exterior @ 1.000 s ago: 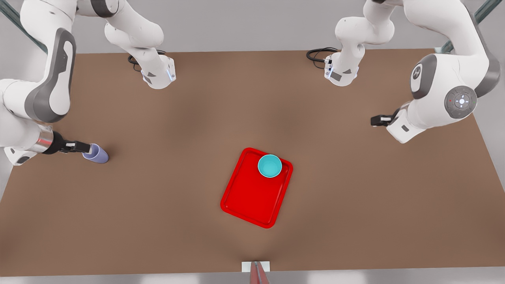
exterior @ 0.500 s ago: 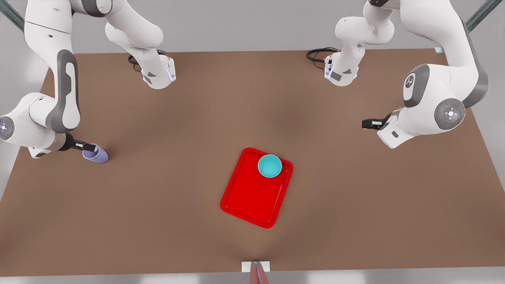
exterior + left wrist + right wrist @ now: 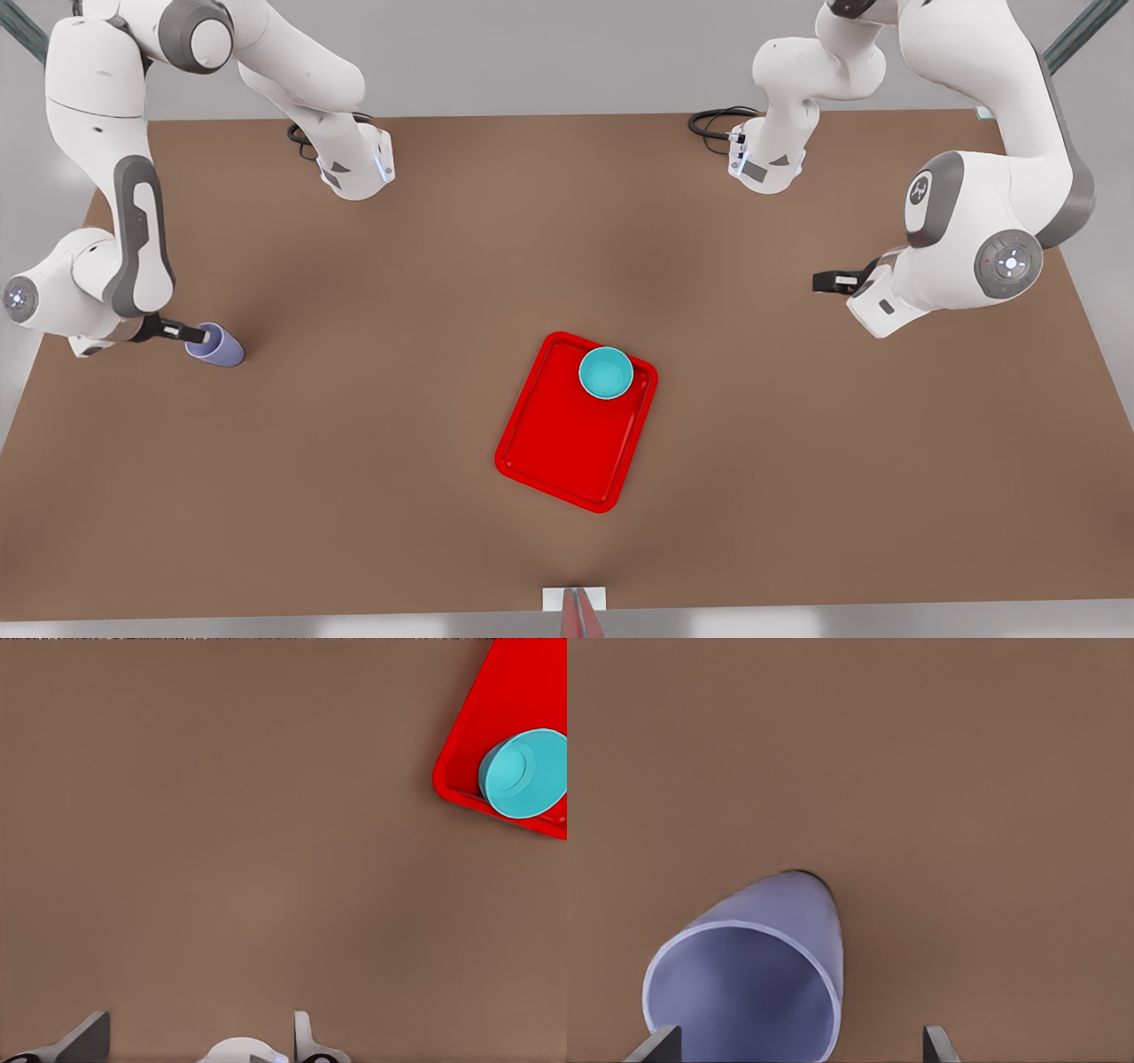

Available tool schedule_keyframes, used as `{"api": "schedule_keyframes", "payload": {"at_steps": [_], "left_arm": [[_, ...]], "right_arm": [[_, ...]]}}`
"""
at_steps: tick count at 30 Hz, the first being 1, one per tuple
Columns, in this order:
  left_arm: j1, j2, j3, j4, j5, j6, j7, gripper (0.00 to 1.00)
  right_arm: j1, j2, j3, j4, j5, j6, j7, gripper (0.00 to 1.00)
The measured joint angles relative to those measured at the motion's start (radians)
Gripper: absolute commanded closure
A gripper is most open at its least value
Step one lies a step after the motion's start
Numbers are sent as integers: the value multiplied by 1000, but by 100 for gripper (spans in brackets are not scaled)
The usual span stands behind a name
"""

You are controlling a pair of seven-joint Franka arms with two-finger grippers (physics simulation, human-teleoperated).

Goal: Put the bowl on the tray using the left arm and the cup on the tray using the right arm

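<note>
Closing on the cup off-centre: main risk now

Starting far out on the front view's left of the tray (image 3: 567,443), the cup (image 3: 217,346) stands on the brown table (image 3: 372,496), well apart from the tray and not yet on it. The right gripper (image 3: 198,334) is right at the cup's rim, on the side away from the tray. Its fingers (image 3: 663,1043) are spread. In the right wrist view the cup mouth sits close to one finger and well off the other, so it is not centred. I cannot tell if the near finger is outside the wall or over the opening.

Risks as I judge them:
- The fingers close unevenly, one pad hits first, and the cup gets shoved or tipped. It is tapered and looks smooth, so it could squirt out.
- The near finger catches on the rim and knocks the cup over.
- The carry to the tray is long, so a weak pinch near the rim may slip.

The bowl (image 3: 606,372) is already inside the tray, tucked into the far corner and touching or just beside the rim. The cup needs the free near part of the tray. Dropping it beside the bowl could bump the bowl against or over the low rim.

On the front view's right of the tray, the left gripper (image 3: 824,282) waits above the table, well apart from the tray. Its fingers (image 3: 89,1038) are spread and hold nothing.
</note>
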Motion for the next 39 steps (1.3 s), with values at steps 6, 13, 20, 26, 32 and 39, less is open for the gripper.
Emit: {"api": "schedule_keyframes", "payload": {"at_steps": [6,13,20,26,32,39], "left_arm": [[0,0,3,0,0,-2,7,0],[1,8,9,0,0,0,15,0],[1,8,10,0,0,0,17,0],[18,9,11,2,1,2,41,0],[15,7,17,2,2,1,39,0],[14,14,14,37,9,-12,37,0]], "right_arm": [[0,29,0,-4,-22,-12,-5,74],[1,59,1,36,-22,-14,-3,79],[4,52,1,39,-18,-33,-21,79],[114,40,28,244,-15,-269,80,79],[110,7,171,268,-9,-303,163,79],[113,9,420,320,7,-311,478,79]]}}
